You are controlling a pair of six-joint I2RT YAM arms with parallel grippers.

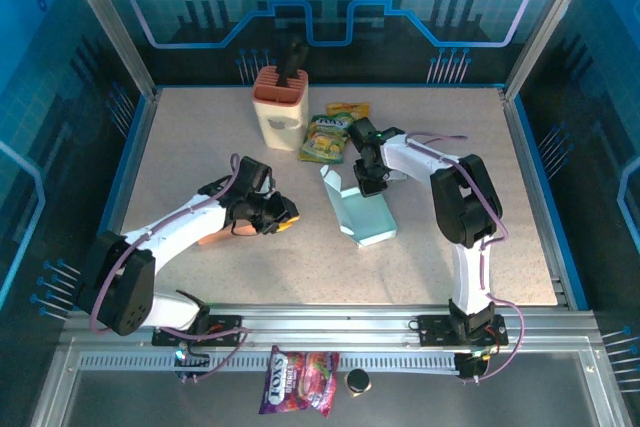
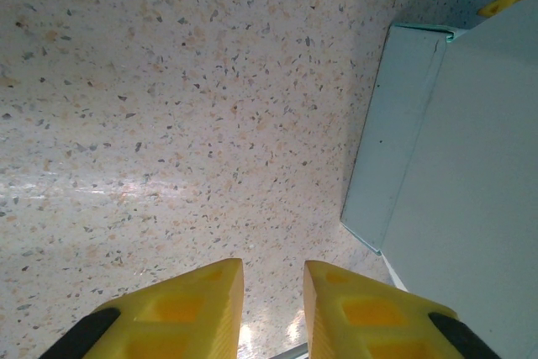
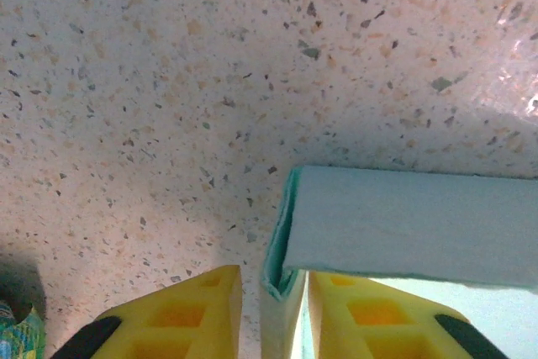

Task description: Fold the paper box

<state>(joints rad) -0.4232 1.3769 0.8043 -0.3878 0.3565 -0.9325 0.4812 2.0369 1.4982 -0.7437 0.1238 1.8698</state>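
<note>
Standing at the back of the table [image 1: 480, 147], a peach-coloured holder [image 1: 278, 112] has a dark object [image 1: 296, 55] poking out of its top, with snack packets [image 1: 328, 137] just beside it. The pale teal paper box [image 1: 362, 215] lies mid-table, part folded, one wall raised. The right gripper [image 3: 273, 283] straddles that wall's edge, jaws slightly apart, not pinching. The left gripper [image 2: 273, 279] hovers just beside the box, narrowly parted, holding nothing.

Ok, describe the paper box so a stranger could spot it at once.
Start at the speckled table inside the blue-walled cell. Near its middle, on the near side of the snack packets, lies the paper box. It is the only pale teal, half-folded card shape.
</note>
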